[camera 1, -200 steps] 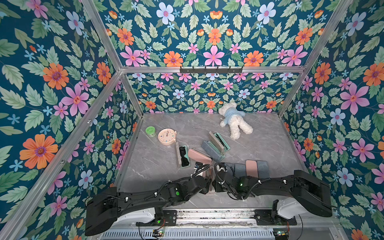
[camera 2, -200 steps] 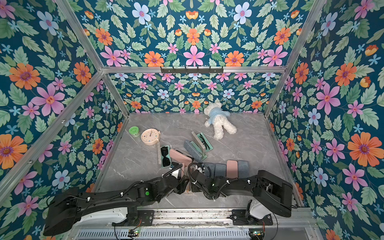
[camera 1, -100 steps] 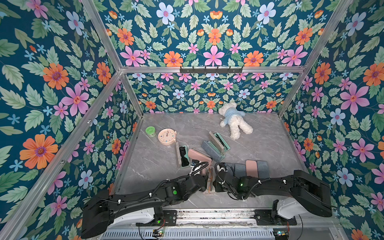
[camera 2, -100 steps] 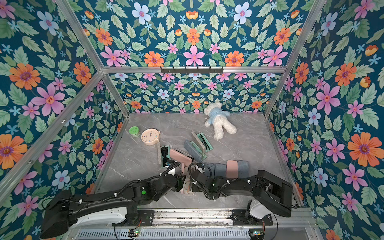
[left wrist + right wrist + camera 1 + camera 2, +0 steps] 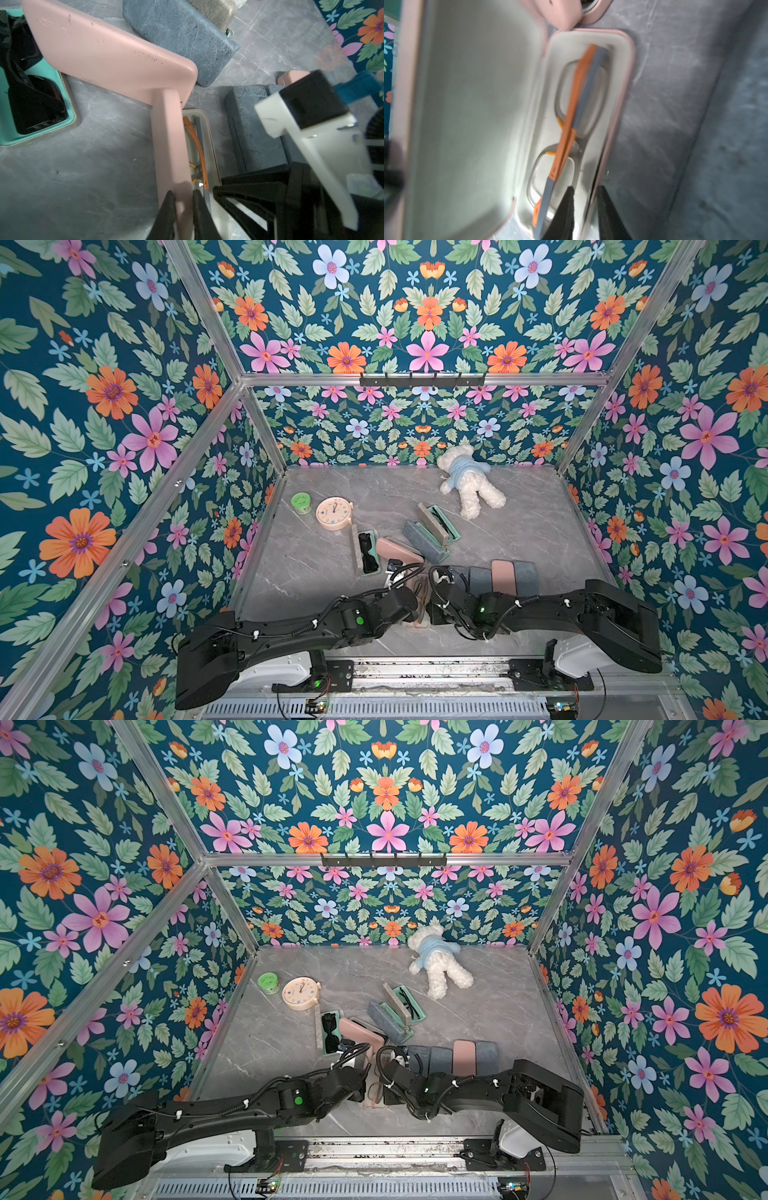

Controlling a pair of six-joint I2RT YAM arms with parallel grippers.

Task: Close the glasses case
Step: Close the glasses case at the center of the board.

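Note:
The pink glasses case (image 5: 420,598) lies open at the table's front middle, between my two arms. Its cream-lined lid (image 5: 467,124) stands up on edge beside the base (image 5: 616,104). Glasses (image 5: 571,116) with orange and grey temples lie in the base. My left gripper (image 5: 184,207) is shut on the upright lid (image 5: 172,145), one finger on each face. My right gripper (image 5: 586,207) is shut on the base's side wall, one finger inside and one outside. In both top views the wrists hide most of the case (image 5: 374,1094).
A closed pink case (image 5: 399,549), a blue case (image 5: 424,541) and two open mint cases (image 5: 365,551) (image 5: 438,522) lie just behind. A row of closed cases (image 5: 503,576) sits by the right arm. Clock (image 5: 334,512), green jar (image 5: 301,502) and teddy bear (image 5: 469,481) lie farther back.
My left gripper has shifted in toward the case and closed onto the lid. The right gripper has narrowed slightly on the base wall and has stayed in place.

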